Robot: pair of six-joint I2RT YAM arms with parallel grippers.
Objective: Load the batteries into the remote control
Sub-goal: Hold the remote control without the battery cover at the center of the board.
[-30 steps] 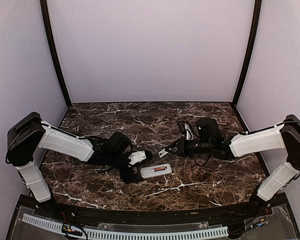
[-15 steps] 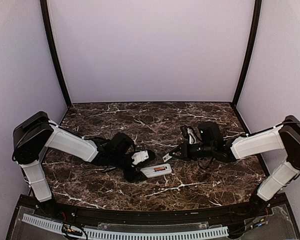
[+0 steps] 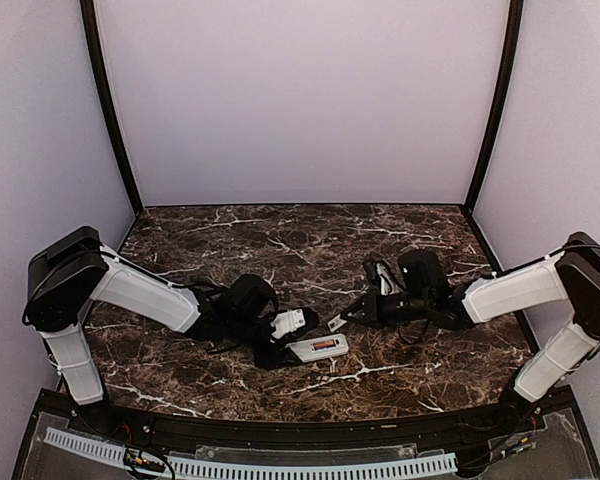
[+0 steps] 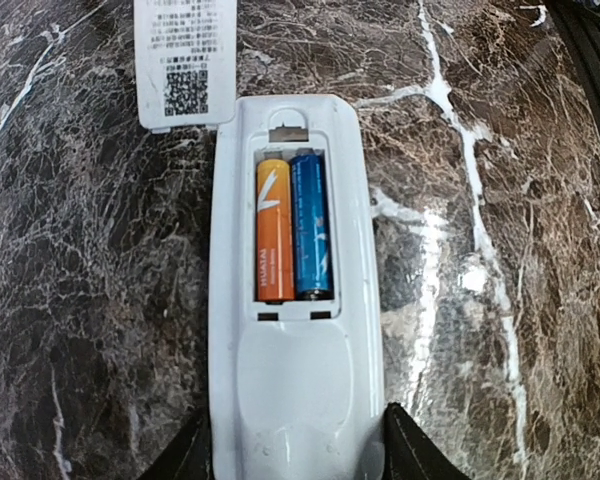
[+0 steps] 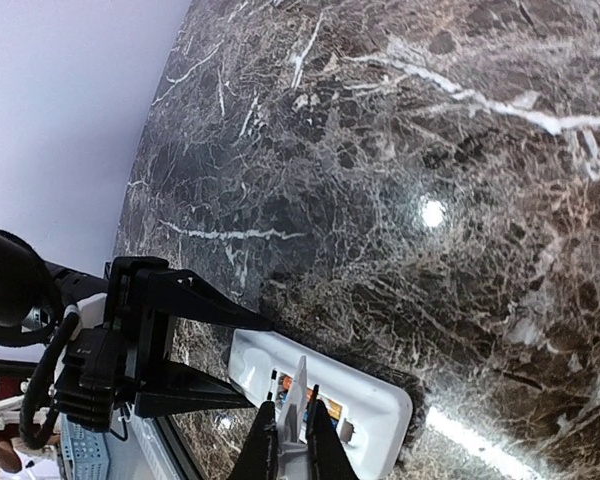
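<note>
Remote control is being pinched at both long edges by left gripper. Cover plate is being clamped by right gripper.

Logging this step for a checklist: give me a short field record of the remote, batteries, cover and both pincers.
remote control: lying back up, bay open
batteries: orange and blue, side by side in bay
cover plate: off, held by shut right pincer
left pincer: straddles remote's end, grip unclear
</note>
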